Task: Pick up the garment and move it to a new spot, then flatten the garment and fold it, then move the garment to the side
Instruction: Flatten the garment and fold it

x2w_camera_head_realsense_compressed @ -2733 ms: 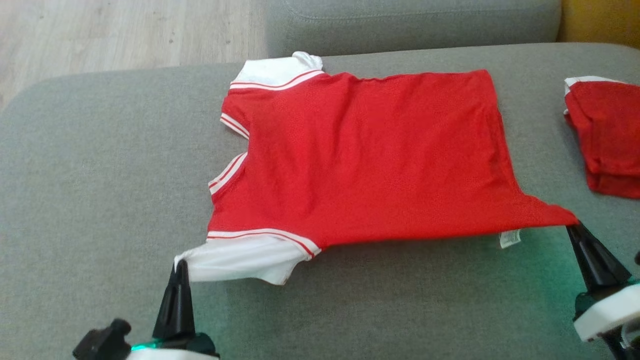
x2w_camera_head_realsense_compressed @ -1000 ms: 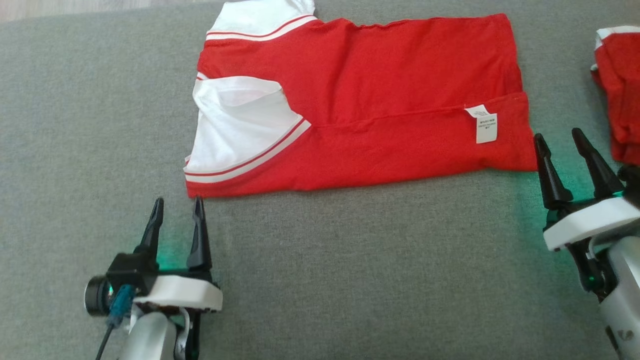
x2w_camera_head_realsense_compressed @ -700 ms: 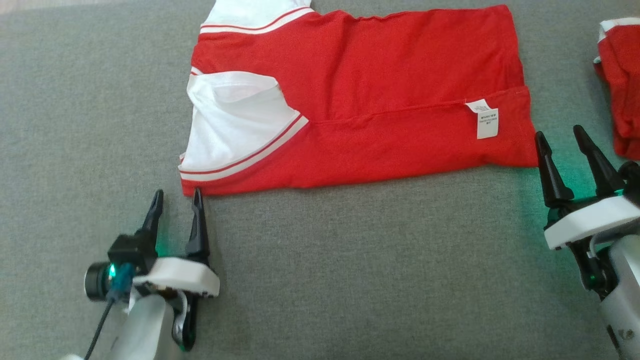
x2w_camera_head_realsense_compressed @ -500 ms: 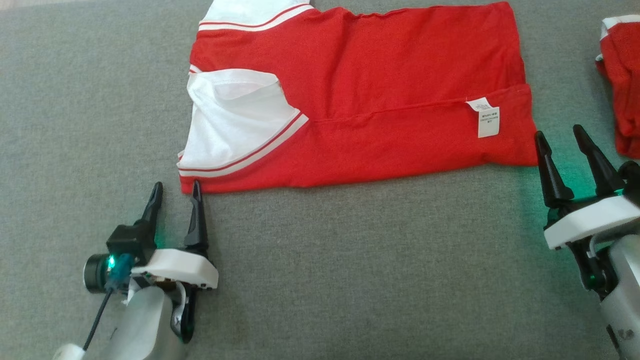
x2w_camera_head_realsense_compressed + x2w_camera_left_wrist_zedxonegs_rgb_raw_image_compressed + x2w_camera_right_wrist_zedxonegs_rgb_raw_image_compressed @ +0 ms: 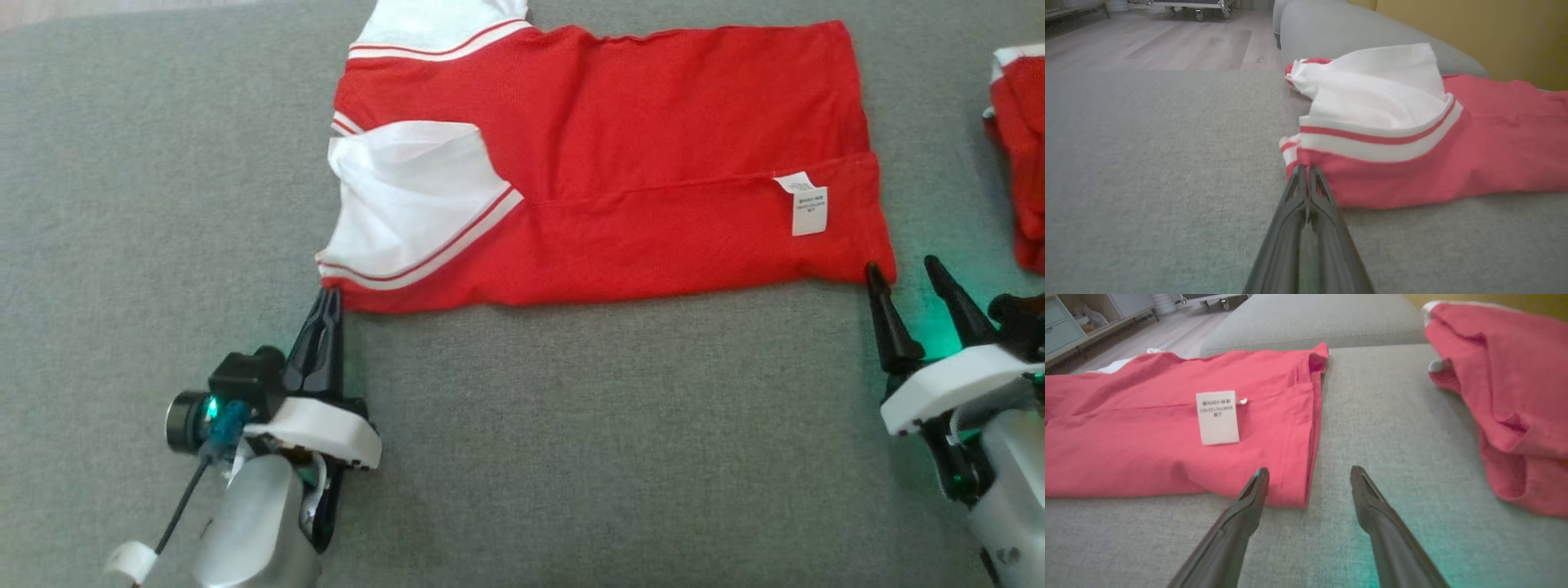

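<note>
The garment [image 5: 637, 139], a red shirt with white sleeves and striped trim, lies flat on the grey sofa seat [image 5: 571, 457] with its near edge folded over, a white label [image 5: 808, 204] facing up. My left gripper [image 5: 331, 296] is shut, its tips pinching the garment's near left corner [image 5: 1331, 179] just below the striped sleeve band. My right gripper [image 5: 900, 269] stands open at the near right corner; in the right wrist view that corner's hem [image 5: 1296, 490] sits just inside the left finger, and the right gripper [image 5: 1308, 471] touches no cloth that I can see.
A second red garment [image 5: 1020, 147] lies folded at the right edge of the seat, close to my right gripper, and it looms large in the right wrist view [image 5: 1506, 400]. Wooden floor [image 5: 1147, 41] lies beyond the seat's far edge.
My left gripper has shut and edged forward onto the garment's near left corner. My right gripper stays open and now stands nearer the right corner. The camera view has shifted slightly.
</note>
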Motion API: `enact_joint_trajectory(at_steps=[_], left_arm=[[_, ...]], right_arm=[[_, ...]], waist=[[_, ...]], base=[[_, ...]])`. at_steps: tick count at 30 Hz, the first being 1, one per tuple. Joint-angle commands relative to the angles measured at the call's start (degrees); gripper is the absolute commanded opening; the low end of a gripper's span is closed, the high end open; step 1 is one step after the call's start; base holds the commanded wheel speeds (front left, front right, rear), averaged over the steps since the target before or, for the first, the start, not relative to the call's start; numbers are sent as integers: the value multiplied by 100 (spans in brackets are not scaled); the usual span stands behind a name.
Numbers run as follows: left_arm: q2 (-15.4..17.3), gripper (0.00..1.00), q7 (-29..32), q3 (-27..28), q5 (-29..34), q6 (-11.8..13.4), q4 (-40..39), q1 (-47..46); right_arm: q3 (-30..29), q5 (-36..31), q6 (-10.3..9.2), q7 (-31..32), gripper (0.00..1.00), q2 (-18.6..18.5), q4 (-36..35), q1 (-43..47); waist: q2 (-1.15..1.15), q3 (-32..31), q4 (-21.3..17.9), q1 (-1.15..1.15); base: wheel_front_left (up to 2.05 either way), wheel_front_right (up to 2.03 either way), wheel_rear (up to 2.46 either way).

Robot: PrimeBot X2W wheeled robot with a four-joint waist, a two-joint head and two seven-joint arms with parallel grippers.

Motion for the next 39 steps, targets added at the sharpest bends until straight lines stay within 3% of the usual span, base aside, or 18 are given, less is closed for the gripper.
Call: enact_joint_trajectory(at_steps=[1,4,5,6,7,8,14,26,39], left_arm=[[69,0,-30,97,87,-29,-341,18],[67,0,-30,81,90,-44,-566,80],[64,0,-30,67,92,-48,-615,101],[64,0,-30,67,92,-48,-615,101],[62,0,-30,54,96,-51,-661,120],[60,0,-30,44,100,-53,-702,140],[65,0,-30,87,99,-62,-910,412],[64,0,-30,112,114,12,-1783,1774],[65,0,124,-143,71,240,-2481,3001]], right_arm=[[120,106,-4,56,100,3,120,-240],[220,295,-4,294,97,90,492,-382],[264,344,-4,367,49,101,593,-418],[264,344,-4,367,49,101,593,-418],[316,403,-4,433,4,107,670,-443],[361,468,-4,481,0,104,731,-453],[510,730,-4,309,0,-246,702,-303],[934,1072,-4,339,0,-961,-127,553],[504,940,-4,242,0,-1011,-486,1829]], waist=[[0,-16,57,0],[0,-41,130,0],[0,-51,157,0],[0,-51,157,0],[0,-66,184,0],[0,-87,211,0],[0,-346,285,0],[0,-852,259,0],[0,-1088,324,0]], base=[[0,0,0],[0,0,0],[0,0,0],[0,0,0],[0,0,0],[0,0,0],[0,0,0],[0,0,0],[0,0,0]])
